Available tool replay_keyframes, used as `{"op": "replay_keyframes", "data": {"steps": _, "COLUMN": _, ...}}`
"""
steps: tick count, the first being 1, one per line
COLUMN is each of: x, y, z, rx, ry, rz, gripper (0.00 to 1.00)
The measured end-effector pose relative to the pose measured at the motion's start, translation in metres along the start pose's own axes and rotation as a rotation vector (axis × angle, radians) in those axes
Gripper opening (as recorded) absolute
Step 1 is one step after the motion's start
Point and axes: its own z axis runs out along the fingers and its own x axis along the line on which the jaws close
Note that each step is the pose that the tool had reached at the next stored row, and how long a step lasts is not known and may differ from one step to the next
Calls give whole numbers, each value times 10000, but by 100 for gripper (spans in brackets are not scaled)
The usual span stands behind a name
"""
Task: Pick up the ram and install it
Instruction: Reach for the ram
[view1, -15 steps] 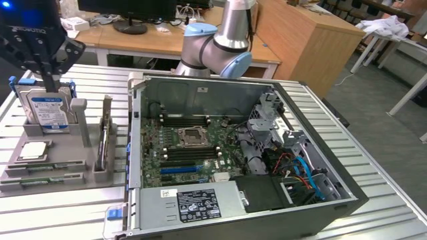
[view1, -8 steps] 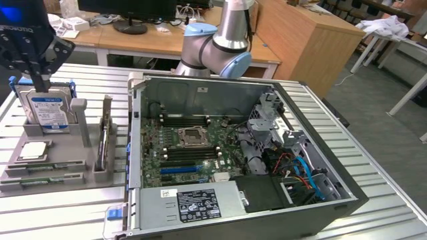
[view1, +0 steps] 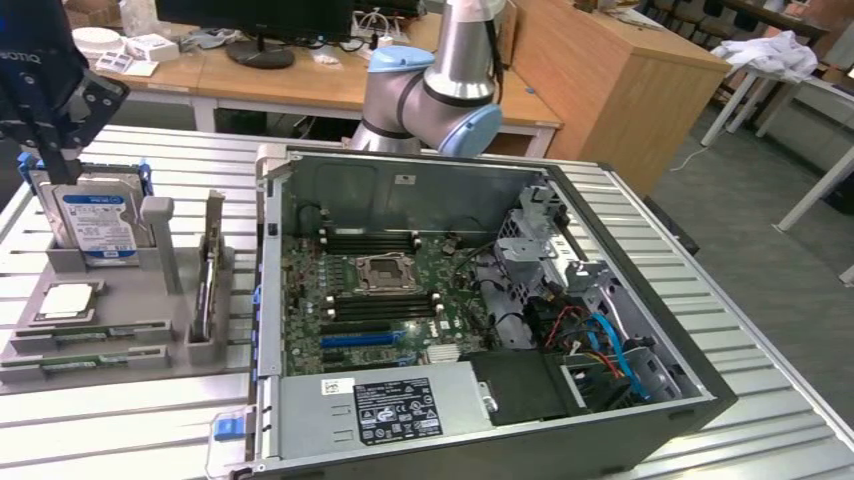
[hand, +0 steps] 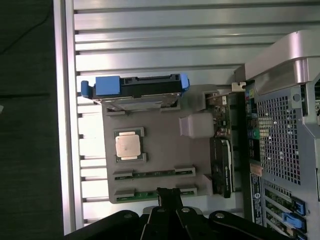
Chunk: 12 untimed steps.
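Ram (hand: 154, 173) in tray (hand: 165, 150) slot, apart from closed claw (hand: 169, 193)

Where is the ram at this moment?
On the exterior view's left, two ram sticks lie in the grey holder's front slots, beside the processor, outside the computer case.

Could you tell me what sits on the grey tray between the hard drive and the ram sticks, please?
The square silver processor chip, seen clearly in the wrist view between hard drive and ram sticks.
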Motion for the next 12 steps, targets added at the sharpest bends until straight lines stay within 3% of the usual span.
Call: {"op": "replay_keyframes", "data": {"steps": 12, "x": 5, "y": -40, "z": -2, "rx": 0, "ry": 2, "rz": 0, "gripper": 11}}
